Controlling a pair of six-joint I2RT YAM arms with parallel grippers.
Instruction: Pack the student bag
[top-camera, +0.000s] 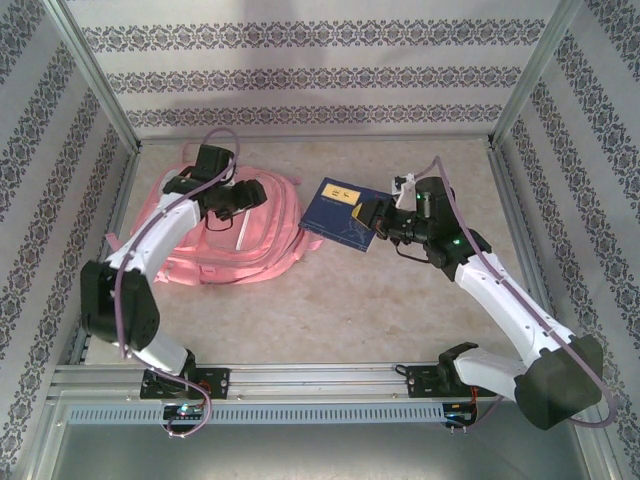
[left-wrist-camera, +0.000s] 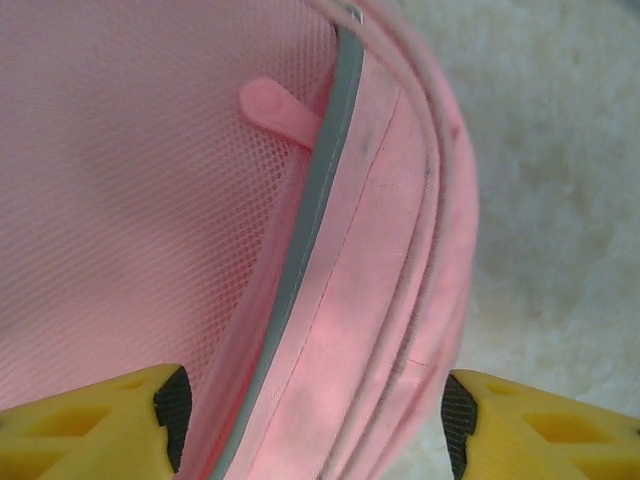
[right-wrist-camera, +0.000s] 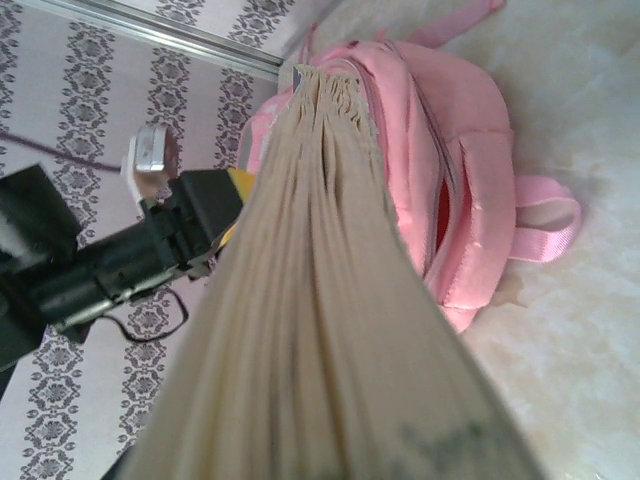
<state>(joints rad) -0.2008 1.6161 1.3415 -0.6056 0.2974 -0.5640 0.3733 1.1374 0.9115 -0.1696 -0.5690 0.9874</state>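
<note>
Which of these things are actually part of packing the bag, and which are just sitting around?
Part of the job:
student bag, pink, lying on the table
blue book, held by the right gripper
left gripper, open over the bag's edge

Just surroundings:
patterned walls
metal frame
</note>
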